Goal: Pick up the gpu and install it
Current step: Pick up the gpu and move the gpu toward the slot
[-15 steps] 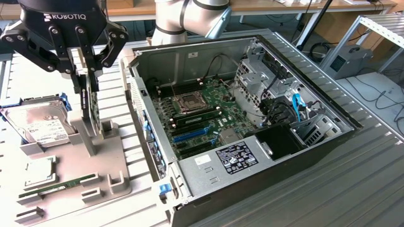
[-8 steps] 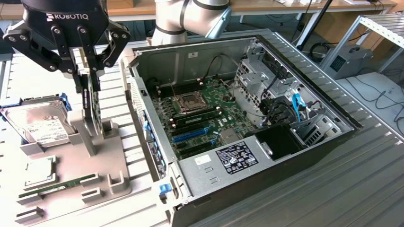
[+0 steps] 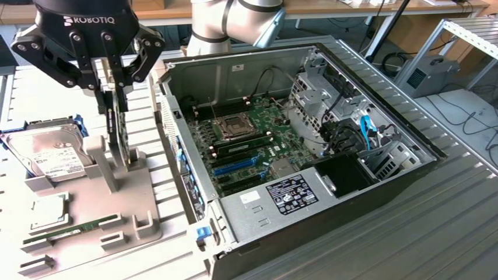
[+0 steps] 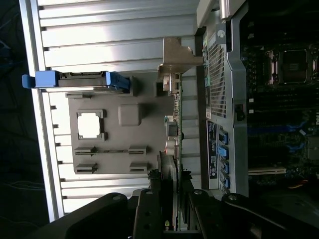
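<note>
The gpu (image 3: 116,131) is a slim black card standing on edge over the grey parts holder (image 3: 86,192), at the exterior view's left of the open PC case (image 3: 295,146). My gripper (image 3: 109,87) comes down from above and is shut on the card's top edge. The card's lower end sits between the holder's upright posts; I cannot tell whether it still rests in them. In the wrist view the gpu (image 4: 172,129) runs edge-on away from my gripper (image 4: 171,201), its silvery bracket (image 4: 177,57) at the far end, with dark fingers (image 4: 149,204) on either side.
On the holder lie a silver hard drive (image 3: 51,154), a CPU (image 3: 48,213) and a green RAM stick (image 3: 70,228). Inside the case, the motherboard's blue slots (image 3: 233,166) lie near the side closest to the holder. The arm's body (image 3: 233,23) rises behind the case.
</note>
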You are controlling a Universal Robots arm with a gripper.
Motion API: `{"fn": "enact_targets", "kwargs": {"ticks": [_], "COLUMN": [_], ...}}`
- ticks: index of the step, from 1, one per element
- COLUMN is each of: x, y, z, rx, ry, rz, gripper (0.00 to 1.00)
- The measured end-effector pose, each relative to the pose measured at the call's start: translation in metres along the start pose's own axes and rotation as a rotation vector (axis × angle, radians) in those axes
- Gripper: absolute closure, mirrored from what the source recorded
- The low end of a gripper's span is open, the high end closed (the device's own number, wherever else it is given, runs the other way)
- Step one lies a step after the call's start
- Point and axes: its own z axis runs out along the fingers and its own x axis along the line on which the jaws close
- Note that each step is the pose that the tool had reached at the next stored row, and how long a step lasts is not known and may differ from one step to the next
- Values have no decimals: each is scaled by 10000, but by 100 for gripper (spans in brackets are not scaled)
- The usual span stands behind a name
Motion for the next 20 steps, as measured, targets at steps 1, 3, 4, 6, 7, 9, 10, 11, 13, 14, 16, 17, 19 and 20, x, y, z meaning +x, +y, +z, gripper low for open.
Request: {"fn": "enact_targets", "kwargs": {"ticks": [1, 3, 4, 6, 7, 9, 10, 11, 13, 14, 16, 17, 19, 20], "x": [-7, -19, -24, -36, -40, -50, -55, -61, -70, -75, -92, -96, -105, -109], "y": [0, 1, 1, 2, 3, 3, 4, 4, 5, 5, 6, 6, 7, 7], "z": [0, -1, 0, -1, -1, -2, -2, -2, -2, -2, -3, -3, -3, -4], "rx": [0, 0, -1, 0, 0, 0, 0, -1, 0, 0, 0, 0, 0, 0], "ry": [0, 0, -1, 0, 0, 0, 0, -1, 0, 0, 0, 1, 0, 0], "rz": [0, -1, 0, 0, 0, 0, 0, 0, 0, 0, 1, 0, 0, 0], "gripper": [74, 74, 74, 74, 74, 74, 74, 74, 74, 74, 74, 74, 74, 74]}}
